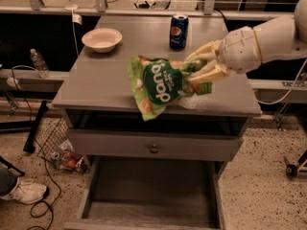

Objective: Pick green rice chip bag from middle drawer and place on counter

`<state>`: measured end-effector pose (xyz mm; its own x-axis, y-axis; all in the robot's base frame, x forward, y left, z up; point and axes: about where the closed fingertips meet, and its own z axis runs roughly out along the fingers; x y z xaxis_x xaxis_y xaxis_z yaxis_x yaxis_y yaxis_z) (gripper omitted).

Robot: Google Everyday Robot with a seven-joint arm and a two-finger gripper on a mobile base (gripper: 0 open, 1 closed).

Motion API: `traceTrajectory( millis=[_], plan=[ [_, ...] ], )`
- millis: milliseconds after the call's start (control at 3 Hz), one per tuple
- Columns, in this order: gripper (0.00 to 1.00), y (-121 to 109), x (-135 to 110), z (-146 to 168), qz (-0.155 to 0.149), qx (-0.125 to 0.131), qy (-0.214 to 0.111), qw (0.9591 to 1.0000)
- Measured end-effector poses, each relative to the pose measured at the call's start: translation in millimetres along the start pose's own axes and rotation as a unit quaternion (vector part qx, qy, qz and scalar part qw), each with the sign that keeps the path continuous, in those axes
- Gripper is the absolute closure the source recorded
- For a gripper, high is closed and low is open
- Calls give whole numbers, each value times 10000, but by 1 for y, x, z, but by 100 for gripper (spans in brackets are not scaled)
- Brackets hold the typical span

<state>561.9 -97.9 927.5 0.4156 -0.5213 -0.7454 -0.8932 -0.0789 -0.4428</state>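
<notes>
The green rice chip bag (160, 83) is light green with a dark-green round logo, turned so the lettering reads sideways. My gripper (193, 71) comes in from the right and is shut on the bag's right end. It holds the bag over the front part of the counter (96, 83), with the bag's lower corner hanging past the front edge. I cannot tell whether the bag touches the top. The middle drawer (148, 190) stands pulled out below, and its grey floor is bare.
A white bowl (101, 38) and a blue soda can (178, 31) stand at the back of the counter. A closed drawer front with a round knob (153, 149) sits under the top. A wire basket (60, 145), cables and a person's shoe (24, 190) lie at the left on the floor.
</notes>
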Motion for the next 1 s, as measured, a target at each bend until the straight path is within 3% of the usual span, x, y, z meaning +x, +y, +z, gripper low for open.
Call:
traceTrajectory(
  millis=[333,667,1000],
  plan=[
    [100,-47,19,-5,-11,559,-111,9984],
    [100,-83,58,-8,193,1084,-175,9938],
    [82,-86,61,-7,209,1112,-198,9934]
  ],
)
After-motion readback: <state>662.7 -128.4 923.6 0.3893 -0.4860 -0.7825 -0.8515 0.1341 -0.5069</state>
